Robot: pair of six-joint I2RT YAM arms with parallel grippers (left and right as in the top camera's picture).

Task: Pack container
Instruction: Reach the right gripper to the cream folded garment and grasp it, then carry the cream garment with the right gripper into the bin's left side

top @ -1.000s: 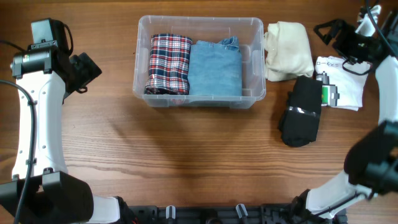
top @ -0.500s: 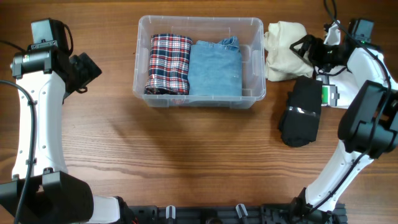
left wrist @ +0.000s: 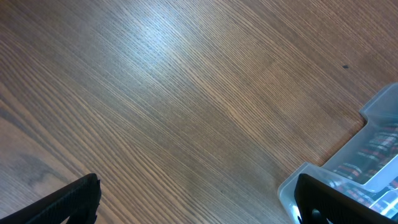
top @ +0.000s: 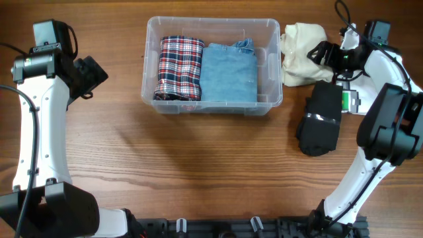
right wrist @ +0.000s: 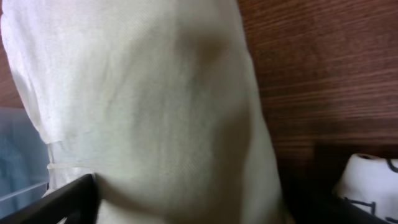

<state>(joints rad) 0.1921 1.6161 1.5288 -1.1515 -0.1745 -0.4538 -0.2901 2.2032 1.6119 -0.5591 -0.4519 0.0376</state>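
While the left fingers (left wrist: 68,202) and right fingers (right wrist: 62,202) stand spread, the container (top: 211,108) sits open-side up, long axis running left-right across the bench (top: 198,158).

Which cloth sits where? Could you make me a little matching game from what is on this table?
Things:
1 plaid cloth
2 blue denim
3 cream cloth
4 black bundle

Places:
A on the table, at the right gripper
B middle of the container
C on the table, farther from the container
D in the container, against an end wall

Pairs: 1-D, 2-B, 3-A, 4-C
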